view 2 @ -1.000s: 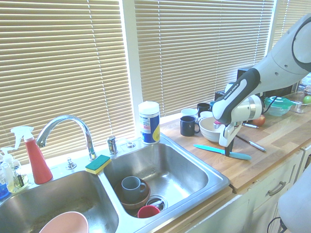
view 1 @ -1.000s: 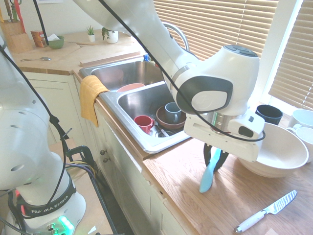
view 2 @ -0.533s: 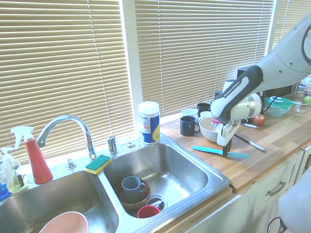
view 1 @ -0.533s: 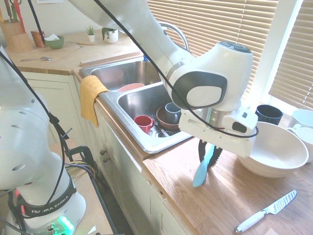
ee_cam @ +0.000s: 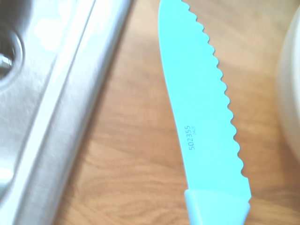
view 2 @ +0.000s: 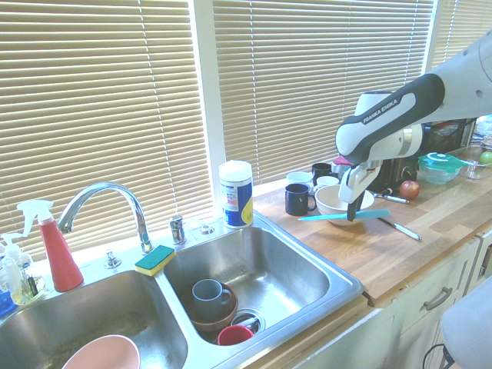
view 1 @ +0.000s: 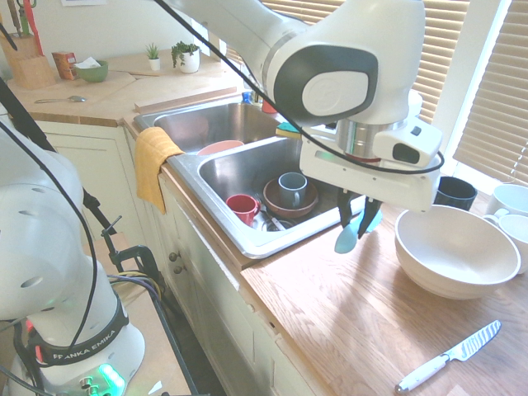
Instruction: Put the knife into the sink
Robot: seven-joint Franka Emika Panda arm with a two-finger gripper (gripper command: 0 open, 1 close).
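Above the wooden surface [view 1: 346, 322], the gripper [view 1: 360, 221] pinches the knife [view 2: 338, 216], apparently level, clearing the sink [view 2: 307, 265] rim for transfer.

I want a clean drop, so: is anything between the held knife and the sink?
Nothing visible. The gripper holds the knife in the air above the counter, beside the sink. The near basin does hold a bowl and mugs.

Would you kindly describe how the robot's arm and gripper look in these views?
The arm is glossy white with rounded joints and dark grey bands; "FRANKA EMIKA" is printed in white on one band. Black cables trail along it. The gripper has a white boxy body and dark fingers.
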